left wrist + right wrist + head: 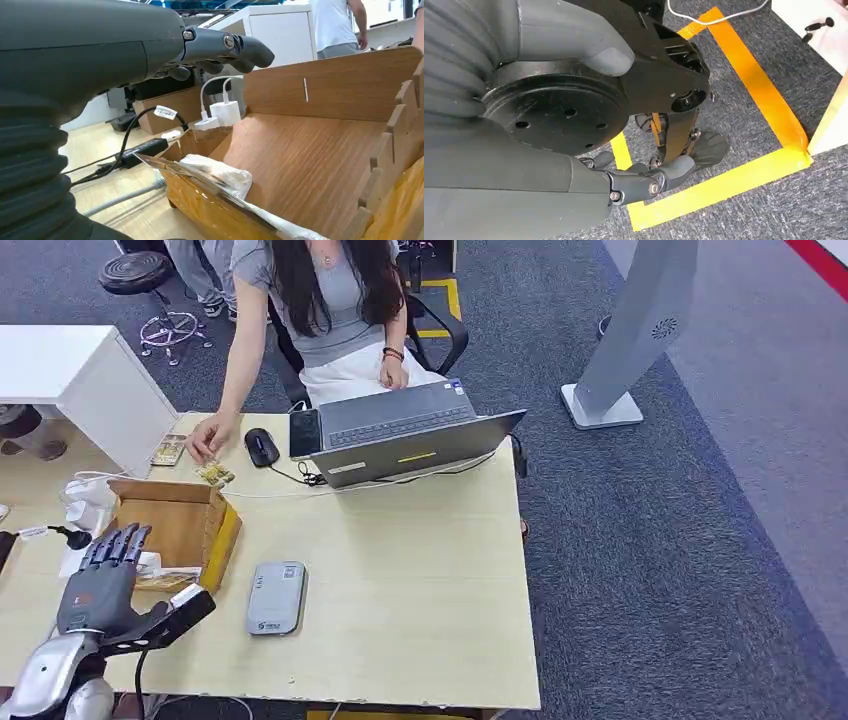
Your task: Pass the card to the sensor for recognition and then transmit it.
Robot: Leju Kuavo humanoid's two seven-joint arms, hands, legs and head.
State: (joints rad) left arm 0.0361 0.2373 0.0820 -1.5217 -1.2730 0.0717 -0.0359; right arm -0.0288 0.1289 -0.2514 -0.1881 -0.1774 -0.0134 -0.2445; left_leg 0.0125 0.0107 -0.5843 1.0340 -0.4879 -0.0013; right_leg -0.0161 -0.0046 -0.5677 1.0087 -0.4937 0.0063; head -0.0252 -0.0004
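Left hand point(100, 575): one, raised at the near left corner of the table point(420, 580), fingers straight and spread, holding nothing; in the left wrist view the fingers point(220, 47) reach out above the box with nothing between them. Right hand point(649, 180): one, hanging by the robot's side over grey carpet and yellow floor tape point(744, 175), fingers open and nearly straight, nothing in them. Cardboard box point(180, 525): one, open-topped, directly ahead of the left hand's fingertips, touching or just under them. Card point(165, 578): one flat pack in clear wrapping, judged to be the task's card, lying in the near end of the box just beside the left hand on its inner side, long axis across the box; the left hand is by far the nearer. Sensor point(276, 597): one grey flat reader, on the table right of the box, long axis running away from the robot, apart from the hand. Further: one mouse point(262, 446), one phone point(304, 433), one laptop point(415, 435). Farthest: one seated person point(330, 310), one hand point(205, 440) on small items at the table's far edge.
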